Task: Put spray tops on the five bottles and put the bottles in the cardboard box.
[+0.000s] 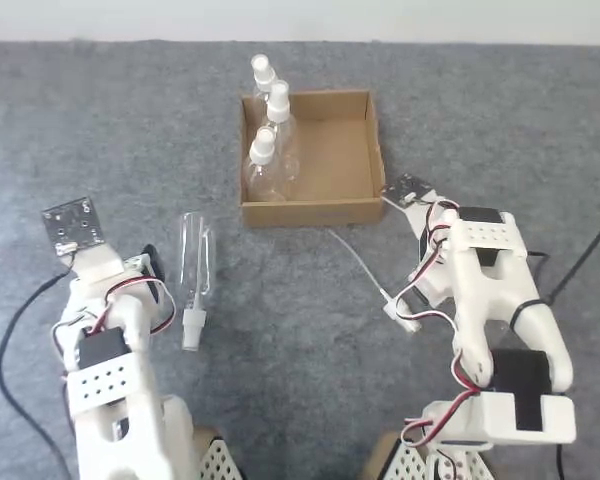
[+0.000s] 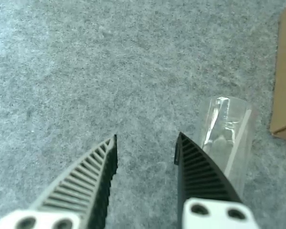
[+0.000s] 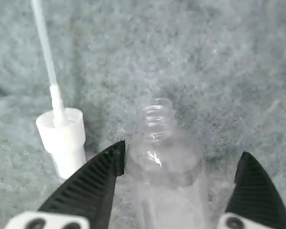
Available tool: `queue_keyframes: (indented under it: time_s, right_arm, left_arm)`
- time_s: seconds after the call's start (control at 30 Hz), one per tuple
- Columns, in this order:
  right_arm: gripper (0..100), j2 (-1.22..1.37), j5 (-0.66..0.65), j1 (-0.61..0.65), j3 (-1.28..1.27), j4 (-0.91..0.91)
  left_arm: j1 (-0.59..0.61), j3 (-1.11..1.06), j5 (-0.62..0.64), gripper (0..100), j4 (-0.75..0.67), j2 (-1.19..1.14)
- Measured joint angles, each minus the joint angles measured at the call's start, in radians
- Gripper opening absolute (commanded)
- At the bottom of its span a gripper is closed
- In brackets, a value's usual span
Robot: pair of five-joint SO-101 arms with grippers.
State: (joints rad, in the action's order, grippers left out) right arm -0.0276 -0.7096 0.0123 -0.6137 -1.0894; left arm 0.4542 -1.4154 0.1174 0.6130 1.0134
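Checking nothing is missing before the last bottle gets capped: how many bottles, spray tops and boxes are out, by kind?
Bottles with spray tops on: 4
Bottle without a top: 1
Loose spray top: 1
Cardboard box: 1
Total: 7

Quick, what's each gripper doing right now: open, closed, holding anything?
Left gripper: open, empty.
Right gripper: open, on either side of an uncapped bottle, not clamped on it.
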Motion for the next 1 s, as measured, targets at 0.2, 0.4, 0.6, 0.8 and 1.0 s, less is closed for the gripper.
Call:
queue_keyframes:
  time_s: [0.2, 0.4, 0.6, 0.8, 1.0]
  right_arm:
    - [33.0, 0.000, -0.130, -0.003, 0.000, 0.000]
    - [32.9, 0.000, -0.235, -0.003, 0.000, -0.002]
    - [32.9, 0.000, -0.328, -0.003, 0.000, -0.046]
    - [32.9, 0.000, -0.341, -0.009, 0.000, -0.048]
    - [32.8, 0.000, -0.342, -0.021, 0.000, -0.048]
  left_arm:
    - [0.000, 0.000, 0.000, 19, 0.000, 0.000]
    - [0.000, 0.000, 0.000, 19, 0.000, 0.000]
    - [0.000, 0.000, 0.000, 19, 0.000, 0.000]
    - [0.000, 0.000, 0.000, 19, 0.000, 0.000]
    - [0.000, 0.000, 0.000, 19, 0.000, 0.000]
